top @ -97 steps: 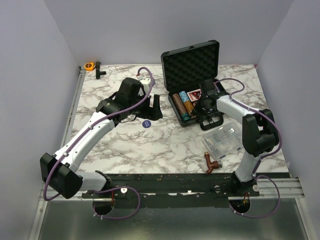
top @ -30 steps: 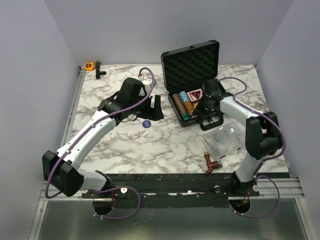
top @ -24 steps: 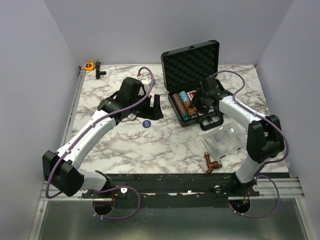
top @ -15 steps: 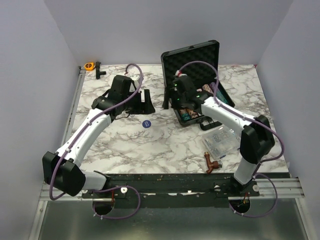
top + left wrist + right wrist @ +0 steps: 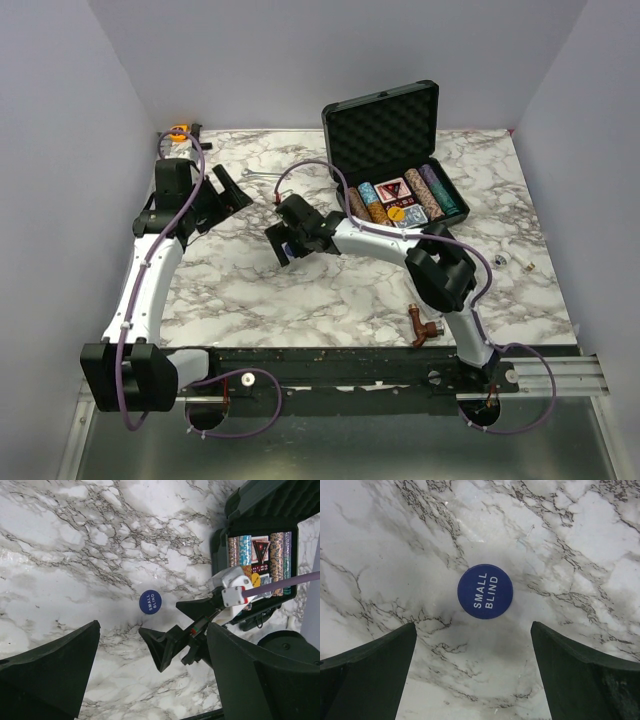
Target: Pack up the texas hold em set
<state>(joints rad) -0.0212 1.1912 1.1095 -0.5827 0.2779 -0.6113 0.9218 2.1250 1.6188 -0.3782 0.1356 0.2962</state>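
The blue disc (image 5: 485, 591) lies mid-frame on the table (image 5: 580, 540), just above the gap of the right gripper (image 5: 472, 626). Its fingers stand wide apart.

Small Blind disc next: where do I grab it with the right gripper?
Pinch the blue disc by opposite edges of its rim, straight down from above: it lies flat, face up, on the table, and the open right gripper hangs over it.

left pincer (image 5: 228, 190): jaws apart | right pincer (image 5: 283, 247): jaws wide, pointing down
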